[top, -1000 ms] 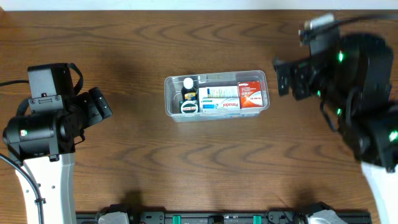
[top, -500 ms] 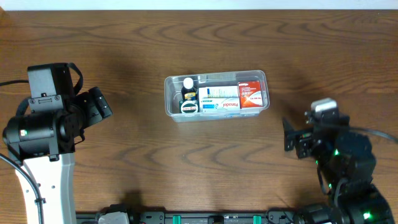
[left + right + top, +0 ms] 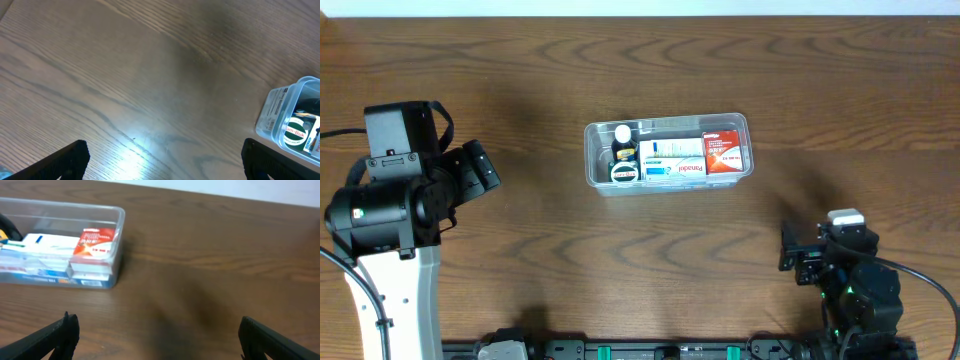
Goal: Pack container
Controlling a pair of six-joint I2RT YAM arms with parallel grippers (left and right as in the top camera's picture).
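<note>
Seen from above: a dark wooden table [image 3: 650, 270]. At the near right, the right gripper [image 3: 787, 250], fingers spread wide, holding nothing, well apart from everything else. Farther back at the left, the left gripper [image 3: 485, 172], likewise spread and empty (wrist view: only bare wood between its fingers). Near the centre, a little farther still, the container [image 3: 590, 155], clear and shallow, long side running left to right. Inside, from left to right: a white-capped bottle [image 3: 622, 133] with a round tin [image 3: 623, 172] on its near side, then white-and-blue boxes [image 3: 672, 160], then a red box [image 3: 722, 152] against the right wall. Looks packed full, probably finished. Risks from here: clipping the light tub's rim with a sweeping arm and sliding or tipping it; reaching back in and dislodging the closely set boxes.
</note>
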